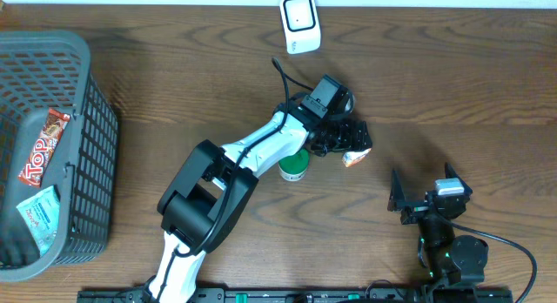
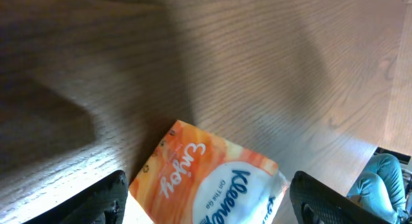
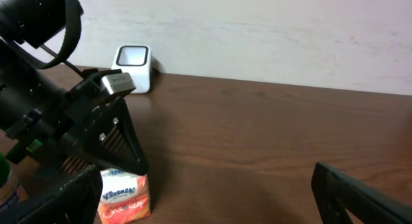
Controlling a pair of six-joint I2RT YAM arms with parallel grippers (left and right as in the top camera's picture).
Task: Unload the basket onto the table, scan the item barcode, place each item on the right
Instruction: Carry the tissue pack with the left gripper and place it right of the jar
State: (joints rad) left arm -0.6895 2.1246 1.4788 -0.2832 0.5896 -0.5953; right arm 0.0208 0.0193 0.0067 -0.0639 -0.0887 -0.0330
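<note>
First, down at the near edge of the wooden desk, right of centre: right end effector, fingers spread wide and empty, well apart from everything else. Over to the left at about the same depth, base of the left arm, black and white, stretched diagonally toward the middle of the desk. Farther along, partly tucked under the white forearm, a green-capped container standing on the desk. A little beyond that and to the right, left end effector pointing down over the Kleenex tissue pack, fingers apart with the pack between them (in the left wrist view, orange-and-white wrapper filling most of the gap, one dark finger just beside each edge, contact or no contact impossible to tell). From the right wrist view, same pack upright under those fingers, orange end down, on the desk as far as the frame shows. Along the left side, spanning near to far, a grey mesh basket holding a red Top bar wrapper and a pale blue-and-white sachet. Farthest of all, at the back edge by the wall, the white scanner with its dark window, well apart from the pack and from both end effectors.
</note>
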